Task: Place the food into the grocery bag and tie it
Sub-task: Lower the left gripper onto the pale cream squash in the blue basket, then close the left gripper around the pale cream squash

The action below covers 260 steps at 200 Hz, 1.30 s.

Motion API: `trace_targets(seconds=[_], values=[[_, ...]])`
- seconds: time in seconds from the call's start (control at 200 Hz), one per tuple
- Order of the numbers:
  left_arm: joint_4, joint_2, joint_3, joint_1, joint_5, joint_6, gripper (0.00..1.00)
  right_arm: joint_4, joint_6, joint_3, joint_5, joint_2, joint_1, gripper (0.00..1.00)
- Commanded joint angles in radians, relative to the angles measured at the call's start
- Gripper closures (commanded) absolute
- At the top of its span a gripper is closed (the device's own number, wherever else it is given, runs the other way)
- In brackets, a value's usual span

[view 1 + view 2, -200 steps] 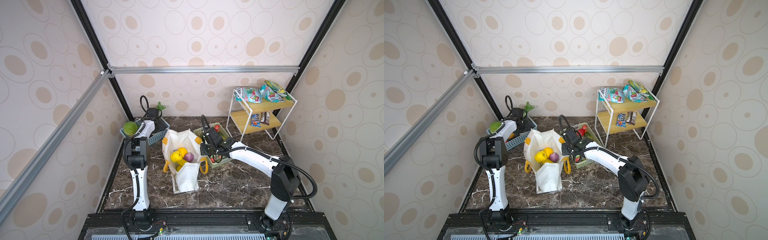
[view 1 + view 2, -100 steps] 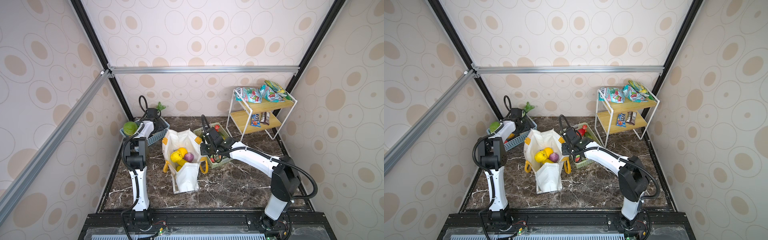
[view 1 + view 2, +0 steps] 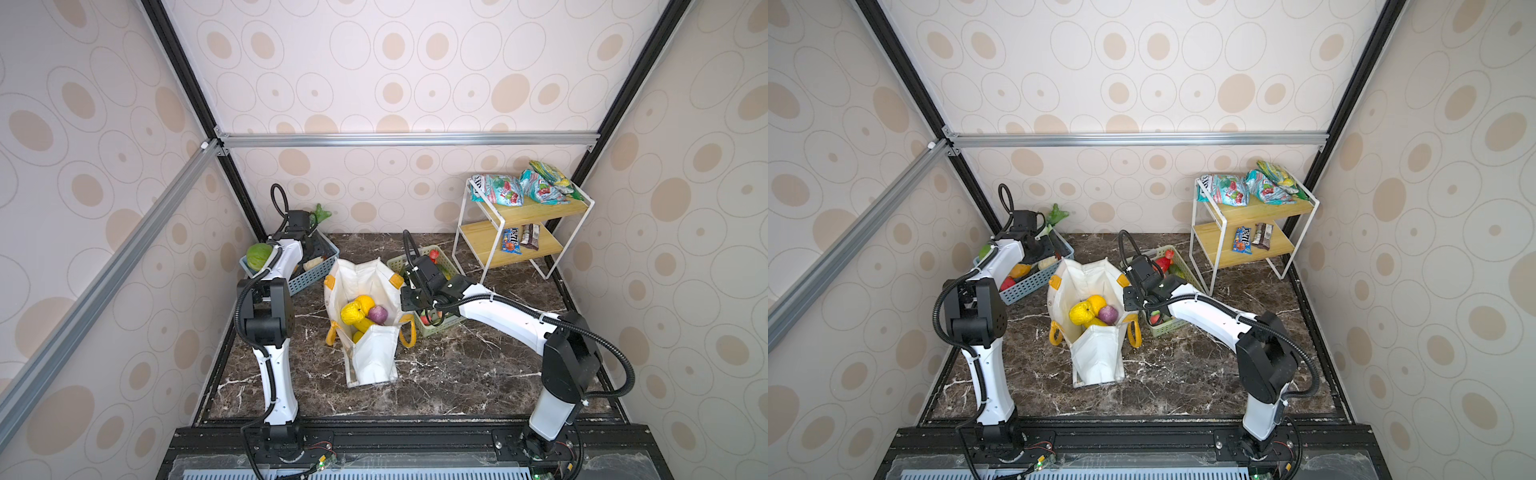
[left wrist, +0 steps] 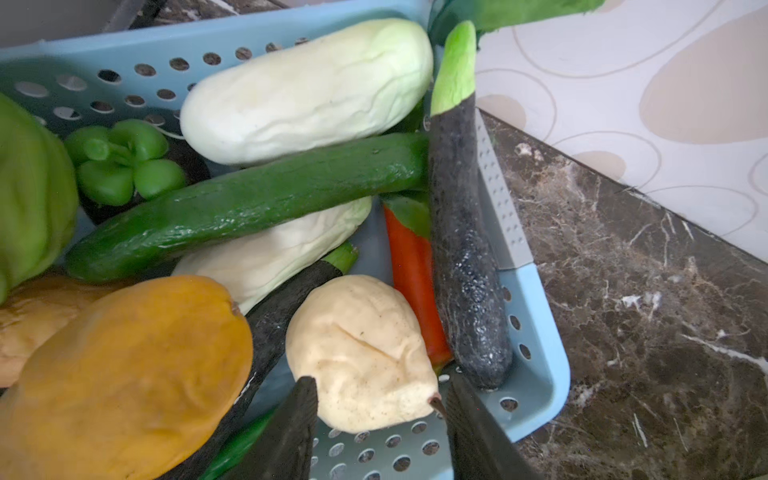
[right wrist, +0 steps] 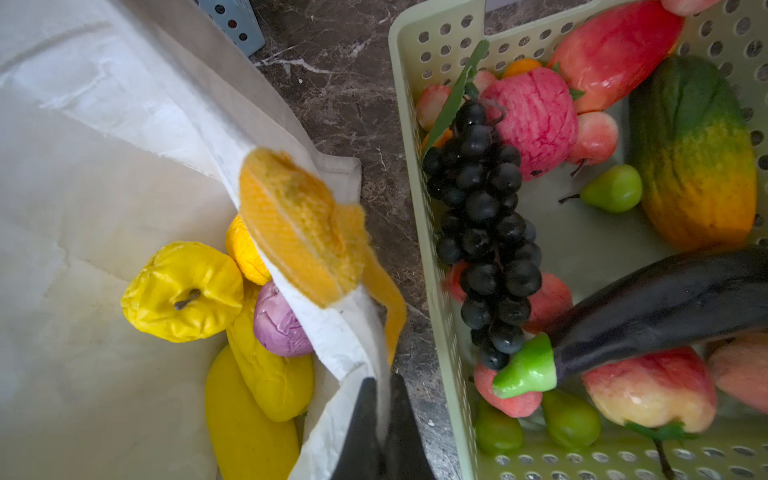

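Observation:
The cream-white grocery bag [image 3: 376,357] [image 3: 1096,357] stands open mid-floor, with a yellow fruit [image 3: 352,312], an orange [image 3: 365,301] and a purple onion [image 3: 378,314] inside. In the right wrist view my right gripper [image 5: 384,399] is shut on the grocery bag's rim [image 5: 349,332], below its orange handle [image 5: 291,224]; the yellow fruits [image 5: 183,291] and the onion [image 5: 278,324] lie beside it. My left gripper [image 4: 380,415] is down in the blue basket [image 4: 536,332], open, its fingers [image 4: 299,415] on either side of a pale pear [image 4: 361,353].
The blue basket [image 3: 309,278] also holds a cucumber [image 4: 249,203], white gourds, an aubergine and a mango. A green basket [image 3: 440,328] [image 5: 415,166] of fruit stands right of the bag. A shelf [image 3: 519,232] with snack packets stands at the back right.
My left wrist has shifted slightly over the blue basket and its jaws have narrowed around the pear. The right arm and the bag have stayed still.

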State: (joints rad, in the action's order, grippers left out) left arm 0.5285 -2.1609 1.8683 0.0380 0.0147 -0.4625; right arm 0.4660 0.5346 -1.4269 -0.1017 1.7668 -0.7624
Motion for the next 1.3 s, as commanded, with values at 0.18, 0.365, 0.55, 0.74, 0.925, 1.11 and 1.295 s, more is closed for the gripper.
trace_targets(seconds=[0.18, 0.365, 0.55, 0.74, 0.925, 1.11, 1.295], values=[[0.011, -0.034, 0.002, 0.001, -0.016, 0.072, 0.3, -0.002, 0.008, 0.028, 0.0, -0.033, 0.002, 0.98], [-0.014, -0.066, -0.003, 0.0, 0.011, 0.089, 0.19, -0.006, 0.011, 0.026, 0.008, -0.026, 0.003, 0.98], [-0.001, -0.113, 0.019, 0.0, -0.005, 0.089, 0.21, -0.004, 0.013, 0.026, 0.005, -0.027, 0.002, 0.98], [0.015, -0.14, 0.022, 0.0, -0.03, 0.087, 0.3, -0.004, 0.013, 0.026, 0.005, -0.024, 0.003, 0.97], [0.011, -0.118, 0.014, 0.002, -0.023, 0.076, 0.44, -0.003, 0.012, 0.022, 0.007, -0.021, 0.002, 0.97], [0.01, -0.073, 0.022, 0.005, -0.018, 0.066, 0.5, -0.005, 0.013, 0.028, 0.005, -0.024, 0.002, 0.97], [0.003, -0.028, 0.019, 0.005, -0.001, 0.063, 0.56, -0.008, 0.014, 0.036, 0.004, -0.03, 0.002, 0.97]])
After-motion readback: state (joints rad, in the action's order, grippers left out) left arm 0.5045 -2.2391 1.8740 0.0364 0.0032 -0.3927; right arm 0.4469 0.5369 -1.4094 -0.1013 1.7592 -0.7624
